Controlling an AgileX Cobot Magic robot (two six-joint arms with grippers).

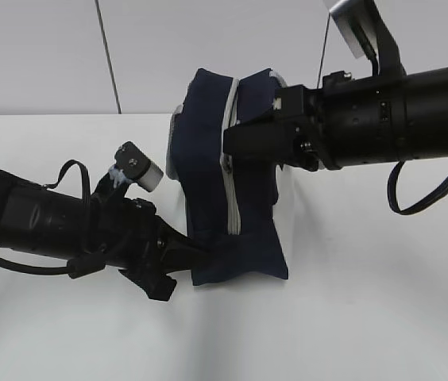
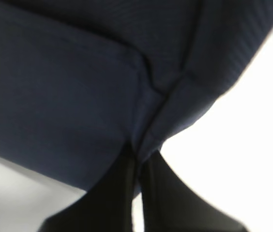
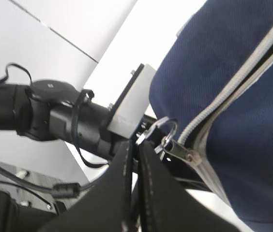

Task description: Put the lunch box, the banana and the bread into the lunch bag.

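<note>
**Both grippers clamped on the lunch bag**

Nearest the camera, the left gripper (image 1: 196, 255) pinches a fold of navy fabric at the lower left corner of the lunch bag (image 1: 208, 143), its fingers (image 2: 122, 193) pressed together on the cloth. The bag stands on the white table (image 1: 367, 302), with bare surface open in front and to the right. Farther back, the right gripper (image 3: 135, 145) is clenched on the metal ring pull (image 3: 163, 129) of the grey zipper (image 1: 230, 159), which is zipped closed below the pull but open above it.
</note>
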